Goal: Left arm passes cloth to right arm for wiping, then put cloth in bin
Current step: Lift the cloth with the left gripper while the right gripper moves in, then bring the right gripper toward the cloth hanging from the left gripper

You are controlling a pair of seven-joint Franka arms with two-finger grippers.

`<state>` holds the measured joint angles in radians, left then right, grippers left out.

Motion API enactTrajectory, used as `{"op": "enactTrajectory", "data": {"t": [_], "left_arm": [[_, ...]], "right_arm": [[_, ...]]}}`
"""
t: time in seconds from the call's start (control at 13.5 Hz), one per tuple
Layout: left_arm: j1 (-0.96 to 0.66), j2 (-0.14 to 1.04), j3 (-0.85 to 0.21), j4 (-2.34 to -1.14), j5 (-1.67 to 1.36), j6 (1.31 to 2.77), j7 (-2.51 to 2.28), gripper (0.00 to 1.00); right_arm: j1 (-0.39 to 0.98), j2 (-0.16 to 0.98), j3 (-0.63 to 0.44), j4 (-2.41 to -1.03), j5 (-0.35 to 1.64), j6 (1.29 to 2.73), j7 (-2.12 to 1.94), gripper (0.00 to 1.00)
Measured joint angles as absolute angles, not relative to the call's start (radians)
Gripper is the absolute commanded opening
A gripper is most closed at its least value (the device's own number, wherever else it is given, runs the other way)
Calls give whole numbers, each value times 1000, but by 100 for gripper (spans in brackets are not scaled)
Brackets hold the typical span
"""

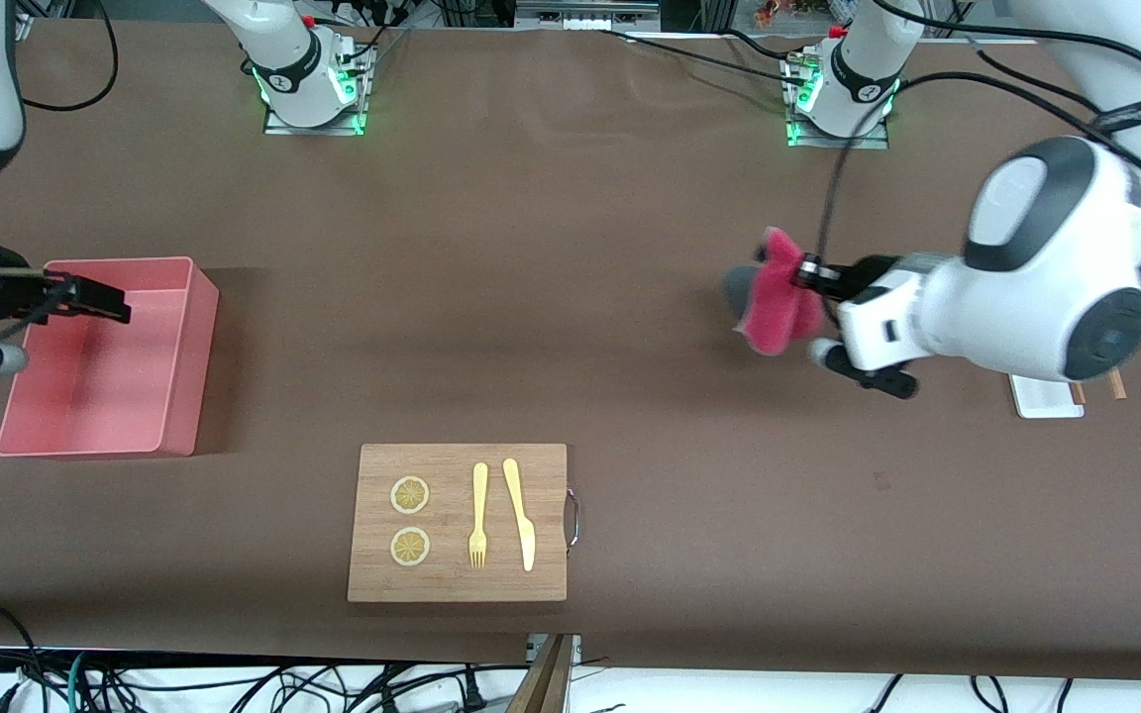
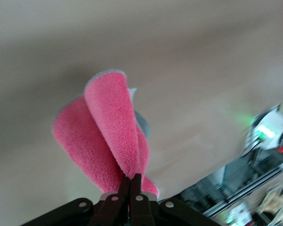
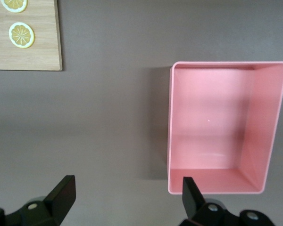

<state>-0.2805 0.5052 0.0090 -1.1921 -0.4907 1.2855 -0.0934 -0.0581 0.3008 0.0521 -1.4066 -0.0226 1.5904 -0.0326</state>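
The magenta-pink cloth (image 1: 778,302) hangs in the air over bare table toward the left arm's end. My left gripper (image 1: 806,273) is shut on its bunched end. In the left wrist view the cloth (image 2: 108,136) fans out in folds from the left gripper (image 2: 132,178), whose jaws are pressed together on it. The salmon-pink bin (image 1: 196,366) stands toward the right arm's end of the table. My right gripper (image 1: 113,302) hovers over the bin, open, with nothing between its fingers. In the right wrist view the bin (image 3: 266,141) is empty, and one finger of the right gripper (image 3: 128,183) stands over its corner.
A wooden cutting board (image 1: 457,475) lies near the front camera, carrying two lemon slices (image 1: 410,495), a yellow fork (image 1: 478,515) and a knife (image 1: 521,515). A small flat white tray (image 1: 1041,398) sits partly under the left arm. The board's corner (image 3: 37,56) shows in the right wrist view.
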Motion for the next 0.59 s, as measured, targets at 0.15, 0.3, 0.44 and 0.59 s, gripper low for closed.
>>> {"op": "enactTrajectory", "data": {"t": [0.15, 0.3, 0.44, 0.59], "left_arm": [[-357, 506, 10, -1192, -581, 1354, -268, 0], [-414, 508, 10, -1192, -679, 1429, -421, 0], [-457, 513, 10, -1192, -730, 1503, -539, 0], [-493, 526, 10, -1193, -792, 1584, -617, 0]], "right_arm": [[-32, 333, 53, -1407, 23, 1636, 54, 100], [6, 371, 54, -1408, 99, 1681, 216, 100], [46, 403, 55, -1408, 174, 1734, 364, 100], [89, 429, 56, -1408, 226, 1789, 492, 100]]}}
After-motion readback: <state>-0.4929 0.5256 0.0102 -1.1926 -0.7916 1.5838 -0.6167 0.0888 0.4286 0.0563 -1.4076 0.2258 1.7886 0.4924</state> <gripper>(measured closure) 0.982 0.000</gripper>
